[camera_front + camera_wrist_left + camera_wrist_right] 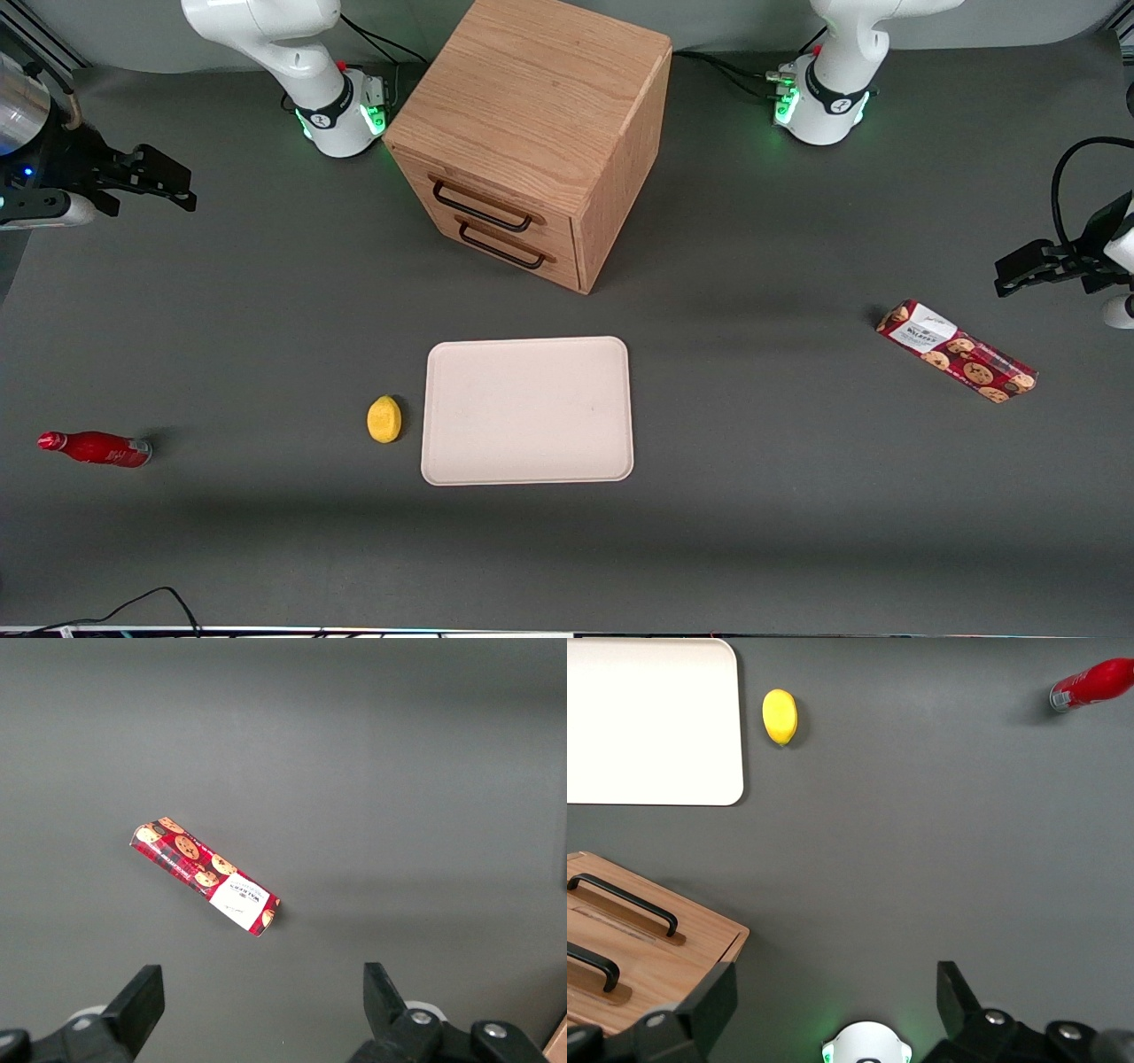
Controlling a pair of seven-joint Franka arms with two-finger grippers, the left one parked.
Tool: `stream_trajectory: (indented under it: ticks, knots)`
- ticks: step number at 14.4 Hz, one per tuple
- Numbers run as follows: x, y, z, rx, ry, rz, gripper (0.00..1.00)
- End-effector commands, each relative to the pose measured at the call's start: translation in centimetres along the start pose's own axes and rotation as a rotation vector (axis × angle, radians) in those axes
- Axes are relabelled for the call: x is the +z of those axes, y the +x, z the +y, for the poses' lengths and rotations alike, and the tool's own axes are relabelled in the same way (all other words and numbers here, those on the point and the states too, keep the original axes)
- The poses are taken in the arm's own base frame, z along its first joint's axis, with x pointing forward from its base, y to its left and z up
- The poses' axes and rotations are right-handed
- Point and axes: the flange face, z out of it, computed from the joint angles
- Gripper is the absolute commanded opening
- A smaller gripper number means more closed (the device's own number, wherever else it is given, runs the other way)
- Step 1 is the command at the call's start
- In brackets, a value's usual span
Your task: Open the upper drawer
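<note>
Upper drawer (485, 206): flush in cabinet (540, 106) (handle free). Gripper (168, 182): spread, holding nothing, hovering toward working arm's table end.

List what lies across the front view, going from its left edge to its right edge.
gripper, open, at the working arm's end of the table → red bottle → lemon → upper drawer of the oak cabinet, shut → cookie box.
</note>
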Motion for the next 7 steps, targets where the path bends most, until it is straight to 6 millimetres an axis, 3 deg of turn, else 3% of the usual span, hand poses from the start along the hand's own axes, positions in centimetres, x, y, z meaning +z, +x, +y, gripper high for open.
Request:
stream_trajectory:
  ticks: [1, 7]
  knots:
    - [-0.3, 0.2, -0.3, 0.007, 0.002, -0.022, 1.00]
    - [-2.9, 1.1, -0.1, -0.044, -0.043, 0.044, 1.00]
